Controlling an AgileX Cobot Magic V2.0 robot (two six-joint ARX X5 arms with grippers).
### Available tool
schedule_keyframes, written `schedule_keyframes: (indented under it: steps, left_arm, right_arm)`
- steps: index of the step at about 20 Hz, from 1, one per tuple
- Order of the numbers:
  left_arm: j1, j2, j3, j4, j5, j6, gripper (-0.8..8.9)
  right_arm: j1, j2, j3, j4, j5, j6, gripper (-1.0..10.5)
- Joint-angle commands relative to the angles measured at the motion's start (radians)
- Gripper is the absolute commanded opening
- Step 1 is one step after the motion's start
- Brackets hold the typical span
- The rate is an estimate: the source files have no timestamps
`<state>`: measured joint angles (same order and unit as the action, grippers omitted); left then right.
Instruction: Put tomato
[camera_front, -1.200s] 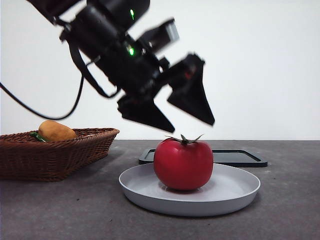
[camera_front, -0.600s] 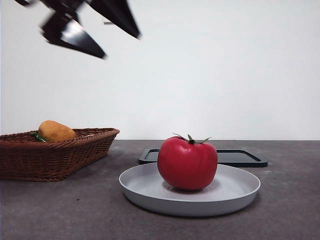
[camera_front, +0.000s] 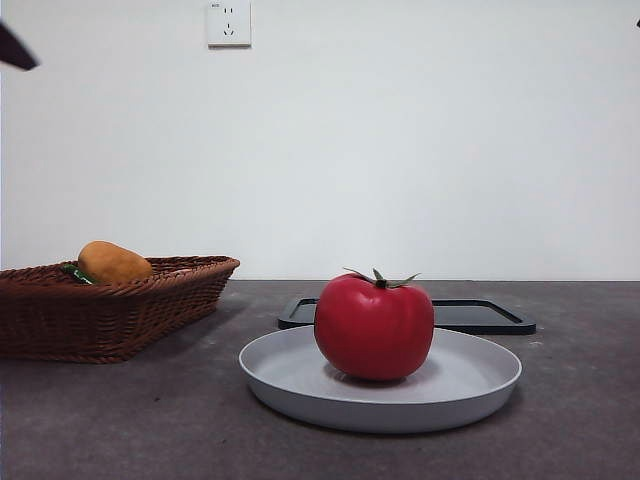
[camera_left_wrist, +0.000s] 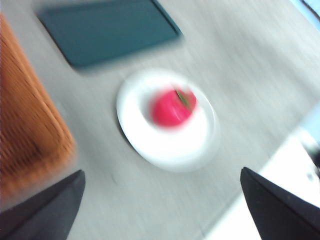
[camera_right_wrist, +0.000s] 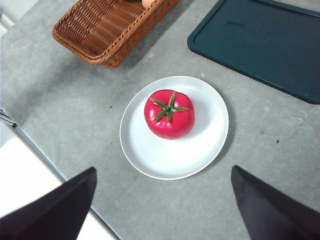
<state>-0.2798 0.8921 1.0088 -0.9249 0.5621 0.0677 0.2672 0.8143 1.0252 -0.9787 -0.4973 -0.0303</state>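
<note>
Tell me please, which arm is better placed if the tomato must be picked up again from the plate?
Probably the right gripper: its open jaws sit steadily high up, off to the right of the plate. The left gripper is also open, but its view is blurred by motion.

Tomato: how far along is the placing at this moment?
Looks done: the tomato sits upright on the white plate, free of both grippers. In hand: nothing; the left gripper and right gripper are both open, high above the table. The basket and dark tray lie apart from the plate. Nothing visibly left.
</note>
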Motion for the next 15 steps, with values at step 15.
schedule_keyframes:
  steps: [15]
  left_arm:
    - [-0.004,-0.019,0.019,-0.095,0.008,0.071,4.98]
  right_arm:
    - [0.049,0.096,0.018,0.022,-0.002,0.005,4.3]
